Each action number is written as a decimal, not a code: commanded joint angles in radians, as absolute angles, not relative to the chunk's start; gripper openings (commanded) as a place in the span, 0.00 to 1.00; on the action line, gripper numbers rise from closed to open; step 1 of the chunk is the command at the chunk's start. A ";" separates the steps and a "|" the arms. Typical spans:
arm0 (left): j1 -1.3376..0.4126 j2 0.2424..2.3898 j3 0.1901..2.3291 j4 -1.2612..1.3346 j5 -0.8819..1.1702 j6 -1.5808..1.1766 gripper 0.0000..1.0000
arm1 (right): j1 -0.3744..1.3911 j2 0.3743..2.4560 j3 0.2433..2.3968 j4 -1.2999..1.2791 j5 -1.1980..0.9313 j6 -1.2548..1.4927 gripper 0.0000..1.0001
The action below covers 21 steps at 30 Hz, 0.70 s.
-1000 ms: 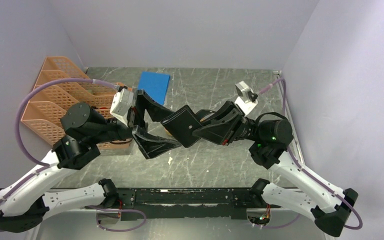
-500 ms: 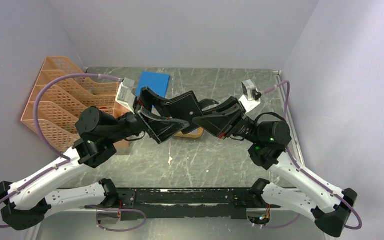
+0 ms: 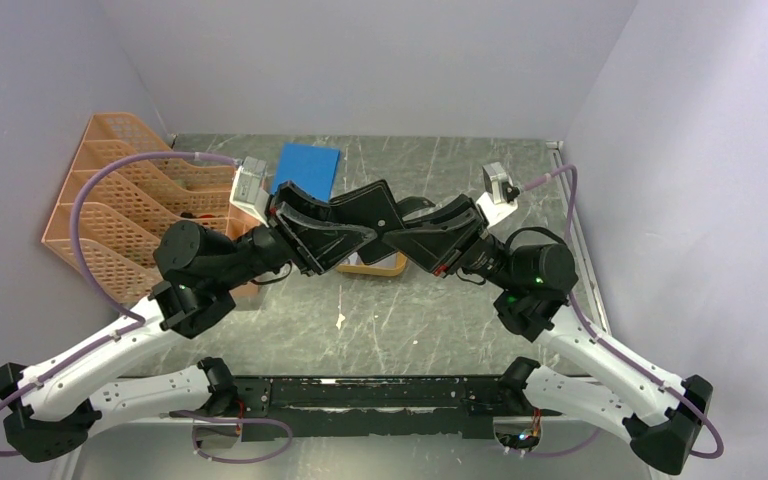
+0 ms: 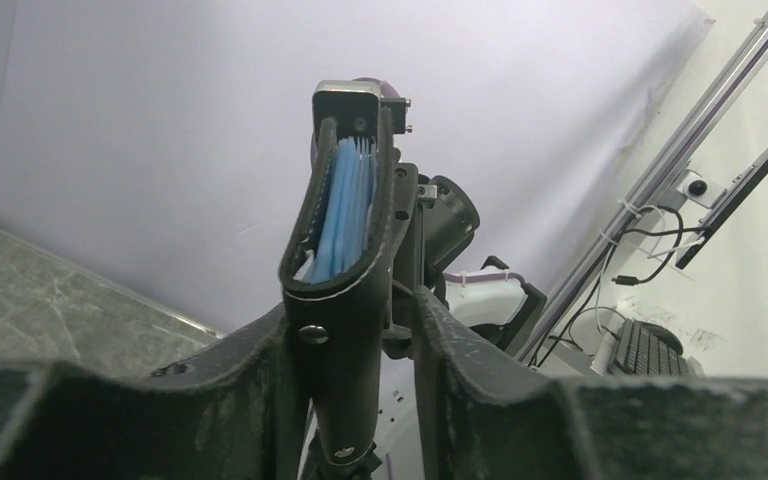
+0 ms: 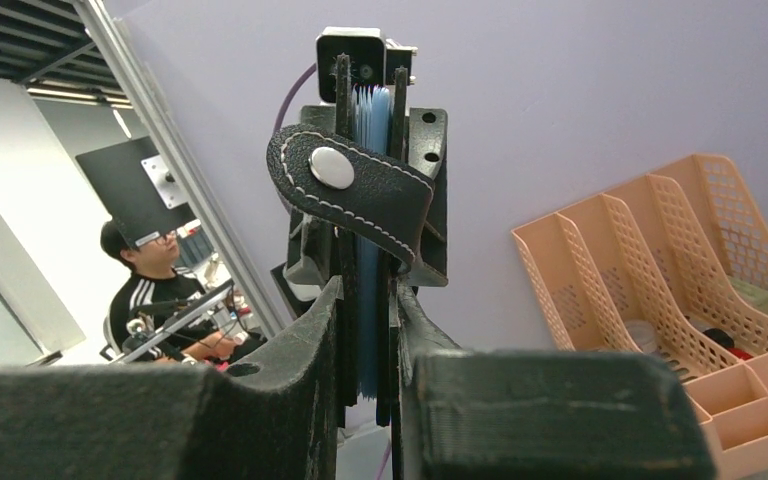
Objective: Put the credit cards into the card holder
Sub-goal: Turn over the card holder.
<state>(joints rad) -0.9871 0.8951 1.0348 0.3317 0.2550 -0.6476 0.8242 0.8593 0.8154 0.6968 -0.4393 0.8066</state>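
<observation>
The card holder (image 3: pixel 364 213) is up in the air above the middle of the surface (image 3: pixel 440 320), between the two arms. It stands on its edge and is nearly closed, like a thin black book. The right pincer (image 5: pixel 368 300) is pinching it from the right, one finger on each cover. On that side the strap (image 5: pixel 355 190) with its metal snap hangs loose across the edge. The left pincer (image 4: pixel 355 320) comes from the left, and its two fingers stand close on both sides of the holder. I cannot tell if they already press on it or only stand beside it. Between the covers I see the blue plastic pockets (image 4: pixel 348 205) (no card is clear to me there).

Under the pincers an orange dish (image 3: pixel 385 266) lies on the surface, half hidden. A blue sheet (image 3: pixel 308 170) lies flat at the far side. An orange rack (image 3: pixel 110 200) stands at the far left.
</observation>
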 commanded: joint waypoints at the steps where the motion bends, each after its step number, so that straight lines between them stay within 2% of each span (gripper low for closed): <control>1: -0.985 0.880 1.032 0.347 0.234 -0.637 0.46 | 0.825 0.848 0.800 0.772 -0.403 0.804 0.00; 3: -0.986 0.877 1.025 0.348 0.235 -0.636 0.44 | 0.826 0.847 0.794 0.784 -0.398 0.805 0.00; 5: -0.986 0.873 1.018 0.347 0.232 -0.637 0.39 | 0.825 0.847 0.791 0.789 -0.394 0.805 0.00; 10: -0.986 0.870 1.014 0.336 0.224 -0.629 0.09 | 0.825 0.844 0.782 0.797 -0.387 0.805 0.00; 11: -0.985 0.871 1.015 0.333 0.223 -0.627 0.05 | 0.825 0.843 0.783 0.795 -0.388 0.803 0.00; 15: -0.986 0.862 1.029 0.280 0.184 -0.608 0.05 | 0.825 0.837 0.820 0.677 -0.406 0.760 0.00; 16: -0.985 0.857 1.039 0.246 0.162 -0.596 0.05 | 0.825 0.828 0.847 0.601 -0.414 0.721 0.15; 17: -0.985 0.853 1.055 0.201 0.140 -0.580 0.05 | 0.825 0.815 0.877 0.503 -0.413 0.655 0.36; 18: -0.986 0.849 1.070 0.160 0.123 -0.563 0.05 | 0.825 0.797 0.903 0.411 -0.401 0.612 0.45; 19: -0.985 0.846 1.084 0.120 0.110 -0.545 0.05 | 0.825 0.777 0.921 0.330 -0.382 0.569 0.52; 21: -0.986 0.837 1.109 0.045 0.090 -0.516 0.05 | 0.825 0.728 0.953 0.188 -0.340 0.491 0.56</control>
